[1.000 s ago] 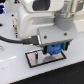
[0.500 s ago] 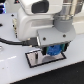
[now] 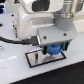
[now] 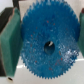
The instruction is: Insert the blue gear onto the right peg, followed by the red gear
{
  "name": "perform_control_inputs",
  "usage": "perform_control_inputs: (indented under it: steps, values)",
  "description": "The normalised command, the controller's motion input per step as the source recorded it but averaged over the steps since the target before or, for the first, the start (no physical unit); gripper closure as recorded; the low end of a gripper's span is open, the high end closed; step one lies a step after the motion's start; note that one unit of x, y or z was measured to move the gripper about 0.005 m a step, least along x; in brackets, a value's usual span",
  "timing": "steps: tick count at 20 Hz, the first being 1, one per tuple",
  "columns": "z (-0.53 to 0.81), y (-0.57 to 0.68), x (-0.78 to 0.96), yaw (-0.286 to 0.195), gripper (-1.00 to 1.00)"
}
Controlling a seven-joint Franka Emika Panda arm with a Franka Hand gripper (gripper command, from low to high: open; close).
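Note:
The blue gear (image 4: 47, 42) fills the wrist view, a wide toothed disc with a centre hole, held flat between two green finger pads (image 4: 10, 40). My gripper (image 3: 54, 50) is shut on it. In the exterior view the blue gear (image 3: 54, 48) hangs under the gripper, just above a light, shiny base plate (image 3: 36, 61) with a black border. The gear and the gripper hide the right peg. The red gear is out of view.
The arm's white body (image 3: 35, 20) takes up the upper part of the exterior view. A black cable (image 3: 15, 41) runs in from the exterior view's left. A white table surface (image 3: 20, 72) surrounds the plate.

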Motion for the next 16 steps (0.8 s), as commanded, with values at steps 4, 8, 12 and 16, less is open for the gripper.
perform_control_inputs:
  steps: [4, 8, 12, 16]
  values:
    - [0.0, 0.02, 0.06, 0.0, 1.0]
    - [-0.03, 0.03, 0.04, 0.0, 1.0]
    - [-0.11, 0.04, 0.04, 0.0, 1.0]
    - [-0.16, 0.01, 0.05, 0.0, 1.0]
